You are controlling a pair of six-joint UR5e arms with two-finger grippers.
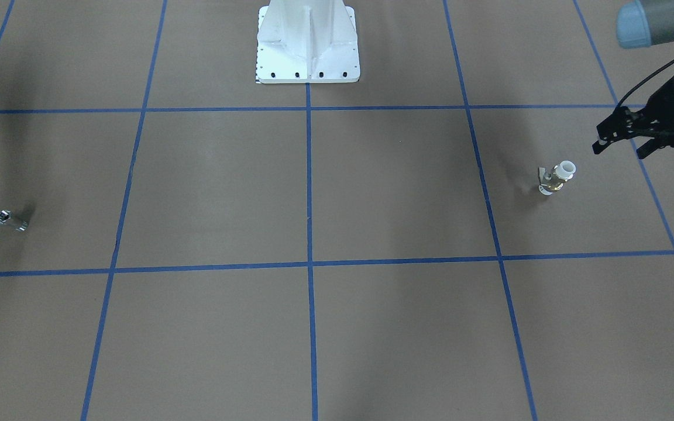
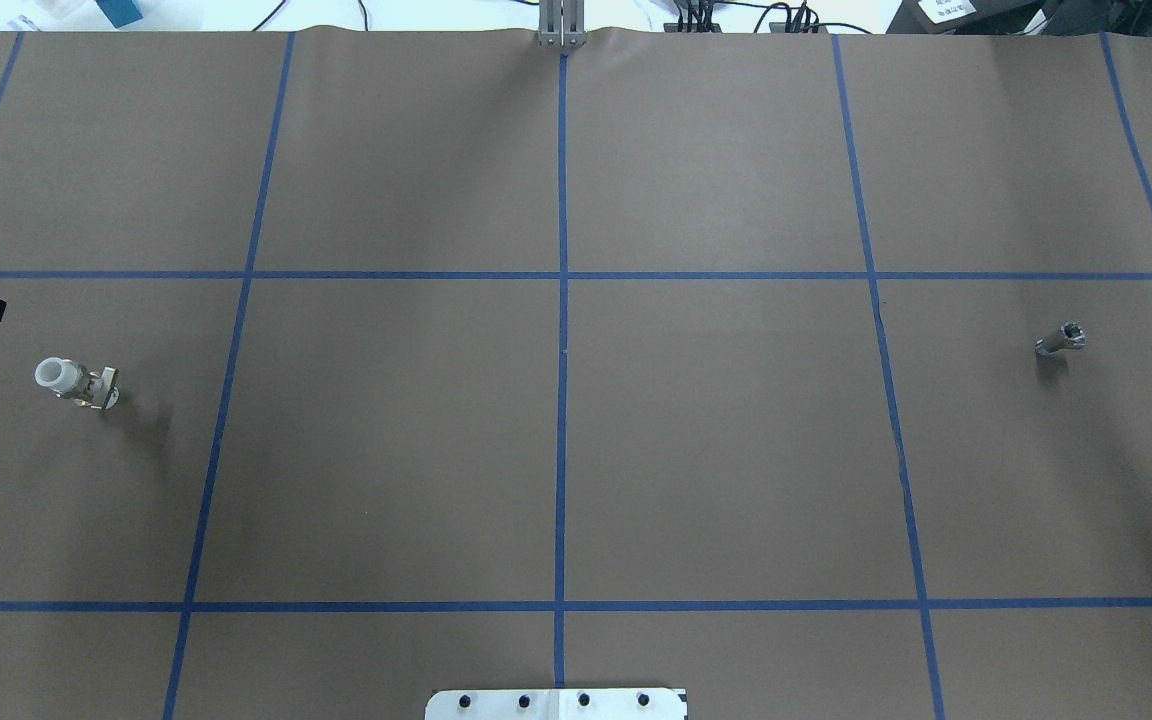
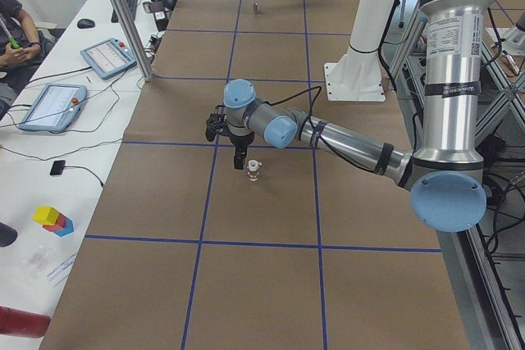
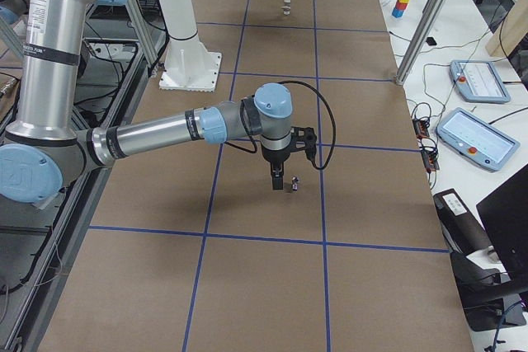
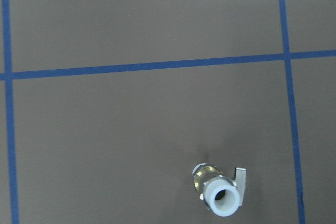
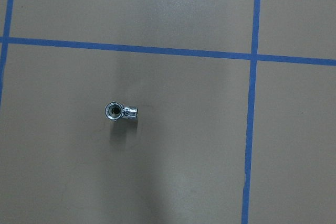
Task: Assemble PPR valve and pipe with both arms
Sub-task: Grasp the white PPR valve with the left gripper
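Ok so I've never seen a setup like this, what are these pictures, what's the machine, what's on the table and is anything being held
It is a robot: a white pedestal, a left arm and a right arm, each arm ending in a two-fingered claw. Six cameras caught one moment: one facing the robot, one over its shoulders, one at each end of the table, one on each wrist looking down. On the brown, blue-taped table sit two small parts, far apart: the PPR valve, white and brass, and the pipe, a tiny chrome fitting. The left claw hangs open near the valve; the right claw hangs by the pipe, too small to tell whether open. Nothing is held.
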